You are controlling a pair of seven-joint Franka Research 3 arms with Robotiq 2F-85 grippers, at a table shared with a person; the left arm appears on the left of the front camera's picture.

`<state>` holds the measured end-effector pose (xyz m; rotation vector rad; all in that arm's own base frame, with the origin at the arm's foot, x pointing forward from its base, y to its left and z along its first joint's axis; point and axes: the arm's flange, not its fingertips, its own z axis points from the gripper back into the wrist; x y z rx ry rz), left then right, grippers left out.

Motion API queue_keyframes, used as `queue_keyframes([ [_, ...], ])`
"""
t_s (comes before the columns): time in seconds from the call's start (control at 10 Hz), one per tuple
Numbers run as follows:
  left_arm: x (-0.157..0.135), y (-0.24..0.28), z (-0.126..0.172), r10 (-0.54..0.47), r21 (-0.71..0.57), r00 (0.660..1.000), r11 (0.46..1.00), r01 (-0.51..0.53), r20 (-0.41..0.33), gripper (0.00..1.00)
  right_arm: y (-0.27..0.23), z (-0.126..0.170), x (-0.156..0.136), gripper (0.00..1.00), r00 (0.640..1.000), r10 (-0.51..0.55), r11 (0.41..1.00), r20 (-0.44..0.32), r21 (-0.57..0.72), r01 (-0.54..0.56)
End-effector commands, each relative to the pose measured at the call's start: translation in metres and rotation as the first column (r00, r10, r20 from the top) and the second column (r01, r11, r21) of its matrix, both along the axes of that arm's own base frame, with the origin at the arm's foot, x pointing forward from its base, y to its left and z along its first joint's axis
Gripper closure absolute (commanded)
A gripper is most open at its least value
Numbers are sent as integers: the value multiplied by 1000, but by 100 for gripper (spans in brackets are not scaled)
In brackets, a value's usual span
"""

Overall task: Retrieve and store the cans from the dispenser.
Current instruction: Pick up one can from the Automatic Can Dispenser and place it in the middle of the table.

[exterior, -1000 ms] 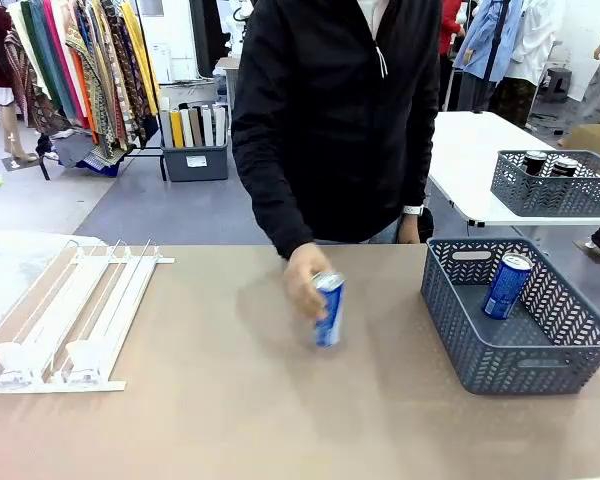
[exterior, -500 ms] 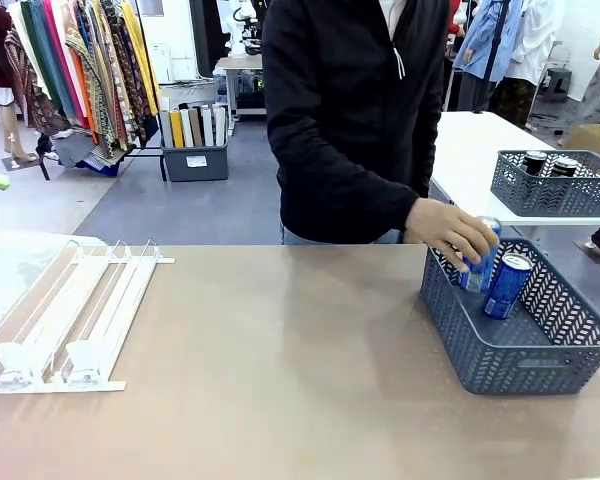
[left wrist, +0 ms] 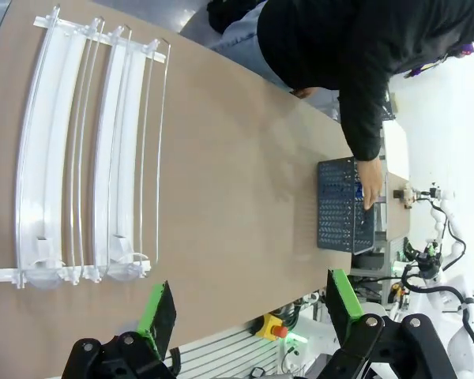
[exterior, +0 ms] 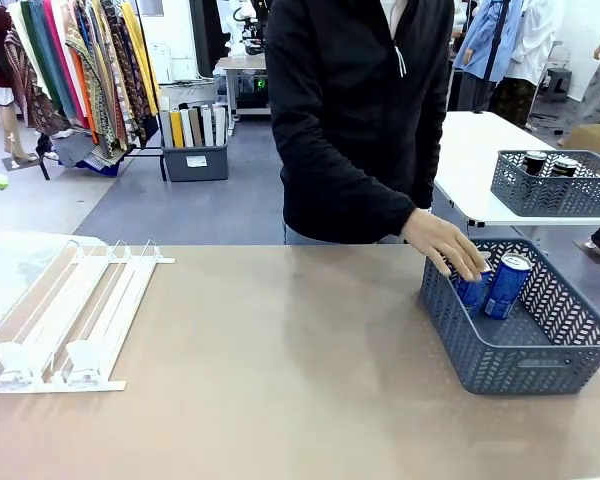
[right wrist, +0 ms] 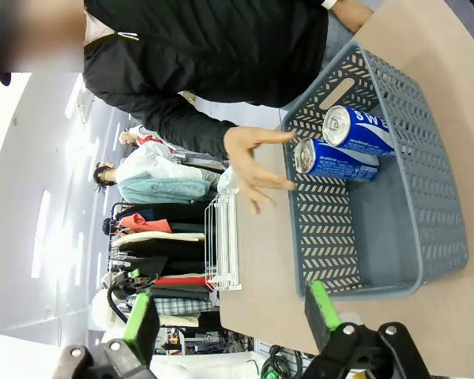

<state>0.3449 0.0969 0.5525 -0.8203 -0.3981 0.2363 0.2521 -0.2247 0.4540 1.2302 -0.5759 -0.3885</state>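
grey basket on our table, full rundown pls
The basket is grey-blue plastic, rectangular, with herringbone mesh walls, a solid rim and a slot handle in each end wall. It sits upright and open-topped on the tan table near its right edge. Inside are two blue cans side by side, leaning against the wall on the person's side, silver tops up. The person's hand is over that rim, fingers spread just above the nearer can; contact with the basket cannot be told.

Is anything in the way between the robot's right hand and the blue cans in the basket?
Only the person's hand, at the basket's far rim beside the two cans. The right hand is open, with bare table before it.
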Motion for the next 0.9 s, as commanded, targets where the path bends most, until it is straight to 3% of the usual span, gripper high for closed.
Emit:
queue_keyframes([
  [0.0, 1, 2, 0, -6, -20, 1000, 1000, 6, 5, 0, 1, 3, 1, 0, 1000, -5, 1000, 10, 12, 5],
  [0.8, 1, 2, 0, -6, -20, 1000, 1000, 6, 5, 0, 1, 3, 1, 0, 1000, -5, 1000, 10, 12, 5],
])
